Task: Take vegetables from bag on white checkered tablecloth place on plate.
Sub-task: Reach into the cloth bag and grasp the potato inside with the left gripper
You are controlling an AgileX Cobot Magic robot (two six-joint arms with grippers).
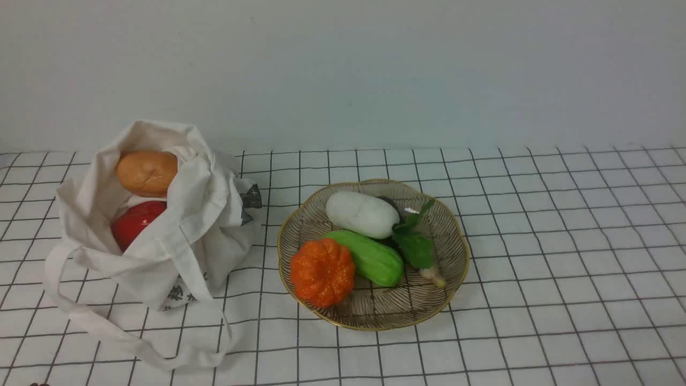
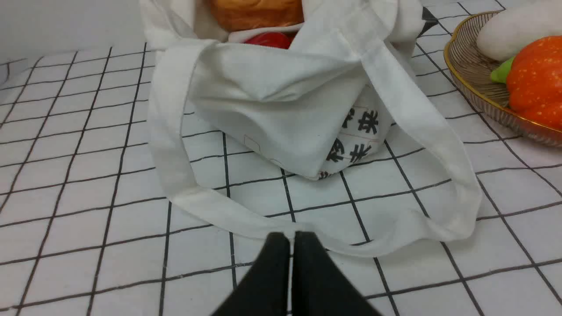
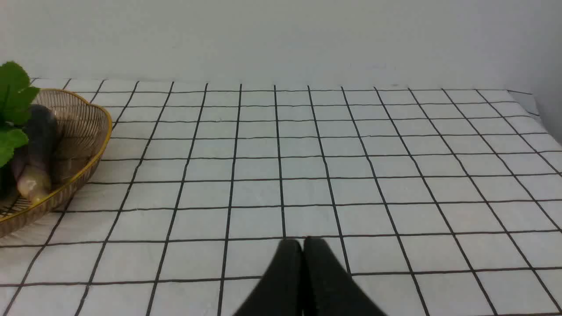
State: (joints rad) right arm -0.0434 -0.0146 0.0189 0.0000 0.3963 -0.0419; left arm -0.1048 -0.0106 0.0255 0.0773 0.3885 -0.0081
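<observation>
Black left gripper point(image 2: 292, 239) and right gripper point(image 3: 303, 243) are both pinched closed and empty, low over the tablecloth point(image 1: 536, 241). Bag point(image 1: 177, 236) sits near the counter's left edge, bread roll point(image 1: 146, 171) in its mouth. Plate point(image 1: 407, 300) sits mid-counter.

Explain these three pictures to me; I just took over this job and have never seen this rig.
It is a robot with two arms. The wide picture looks forward from between them; the other two come from cameras on each wrist. The black wedges are the left gripper and right gripper, both shut, holding nothing. On the checkered tablecloth, the cloth bag holds a tan bread roll and something red. The plate carries an orange pumpkin, a green gourd, a white oval and a leafy stalk.
</observation>
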